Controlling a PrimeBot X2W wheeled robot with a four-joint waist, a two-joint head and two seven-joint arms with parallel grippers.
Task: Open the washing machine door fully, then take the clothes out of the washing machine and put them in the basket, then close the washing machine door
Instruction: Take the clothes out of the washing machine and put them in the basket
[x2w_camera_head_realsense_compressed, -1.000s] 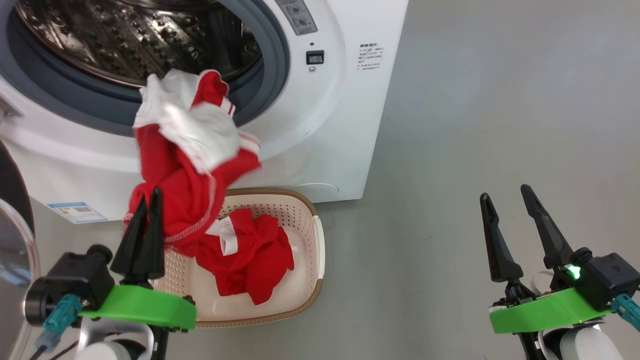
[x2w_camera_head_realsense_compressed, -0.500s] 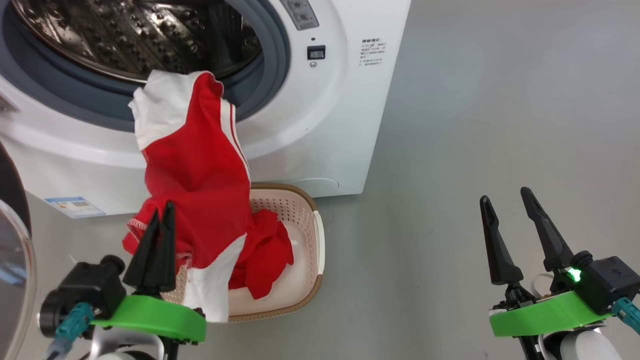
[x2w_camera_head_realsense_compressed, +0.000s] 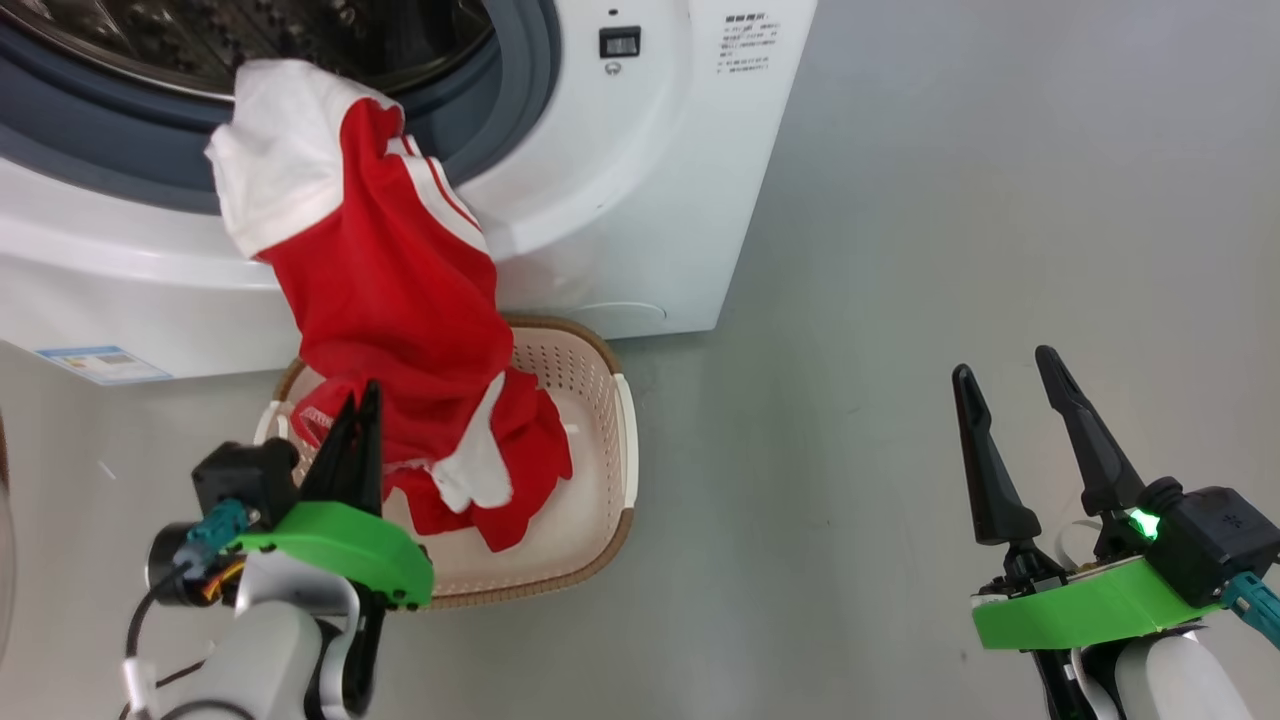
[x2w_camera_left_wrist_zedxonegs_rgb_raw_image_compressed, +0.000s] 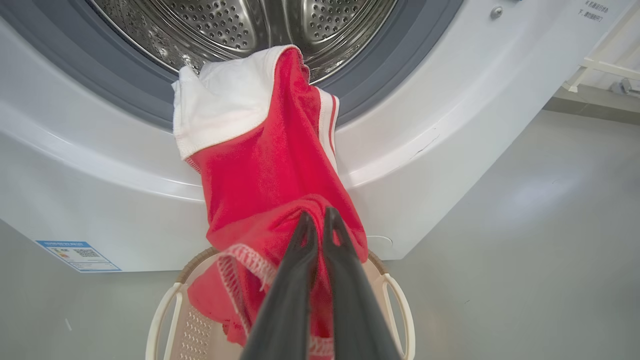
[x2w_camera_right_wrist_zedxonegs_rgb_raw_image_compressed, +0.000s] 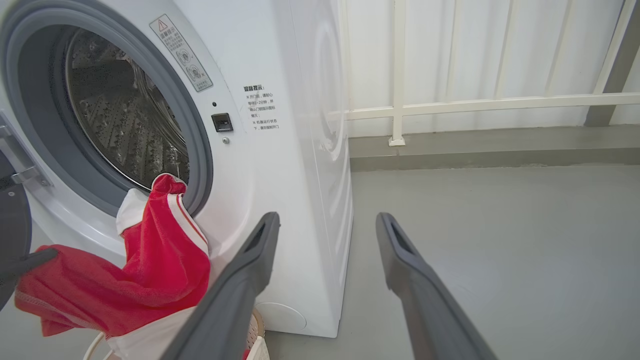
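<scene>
So your left gripper (x2w_camera_head_realsense_compressed: 365, 392) was clamped tight on the hem of the red garment (x2w_camera_head_realsense_compressed: 390, 290) just above the basket (x2w_camera_head_realsense_compressed: 628, 430), while the garment's white end was draped over the grey ring (x2w_camera_head_realsense_compressed: 522, 70) of the washing machine (x2w_camera_head_realsense_compressed: 640, 200), and your right gripper (x2w_camera_head_realsense_compressed: 1003, 362) hung wide apart and empty off to the side.

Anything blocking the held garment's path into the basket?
Nothing visible. The garment, pinched by the left gripper, hangs over the open basket; its top end is draped on the grey door ring.
</scene>
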